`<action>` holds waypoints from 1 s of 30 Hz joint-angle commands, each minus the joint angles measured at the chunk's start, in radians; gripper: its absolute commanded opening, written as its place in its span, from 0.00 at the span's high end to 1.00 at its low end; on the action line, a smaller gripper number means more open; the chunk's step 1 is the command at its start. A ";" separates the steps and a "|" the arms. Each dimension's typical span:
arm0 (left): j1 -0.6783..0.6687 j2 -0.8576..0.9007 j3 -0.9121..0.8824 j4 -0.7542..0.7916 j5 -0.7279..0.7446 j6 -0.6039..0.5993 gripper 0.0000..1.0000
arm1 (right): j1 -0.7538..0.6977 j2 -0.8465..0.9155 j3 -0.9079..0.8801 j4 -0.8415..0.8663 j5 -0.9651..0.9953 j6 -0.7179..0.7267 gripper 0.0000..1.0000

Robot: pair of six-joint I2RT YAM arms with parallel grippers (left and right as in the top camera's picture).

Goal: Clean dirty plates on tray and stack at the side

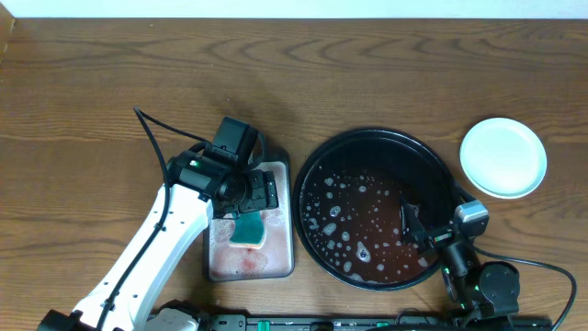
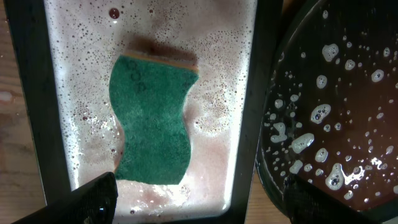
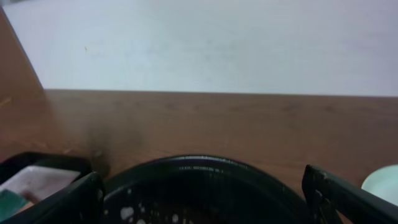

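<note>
The round black tray (image 1: 377,134) holds brown-red soapy water with foam and no plate shows on it. A pale mint-white plate (image 1: 503,156) rests on the table to the tray's right; I cannot tell whether others lie beneath it. In the right wrist view its edge is the plate (image 3: 383,180). My left gripper (image 1: 255,195) hangs open over the grey pan, just short of the green sponge (image 2: 152,121) floating there, with nothing between its fingers (image 2: 93,200). My right gripper (image 1: 430,221) stands open and empty above the tray's right front, the tray rim (image 3: 205,163) below its fingers.
The grey metal pan (image 1: 281,184) left of the tray holds pinkish foamy water and the sponge (image 1: 248,230). The pan (image 2: 249,124) almost touches the tray (image 2: 273,112). Bare wooden table stretches behind both. A black cable loops from the left arm.
</note>
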 commanded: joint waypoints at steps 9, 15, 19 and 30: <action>0.004 -0.002 0.016 0.001 -0.005 0.010 0.15 | -0.009 -0.003 -0.001 -0.039 0.013 0.003 0.01; 0.005 -0.047 0.009 0.000 -0.050 0.037 0.15 | -0.009 -0.003 -0.001 -0.039 0.013 0.003 0.01; 0.010 -0.184 -0.026 0.132 -0.187 0.083 0.14 | -0.009 -0.003 -0.001 -0.039 0.013 0.003 0.01; 0.298 -0.658 -0.301 0.602 -0.117 0.252 0.14 | -0.009 -0.003 -0.001 -0.039 0.013 0.003 0.01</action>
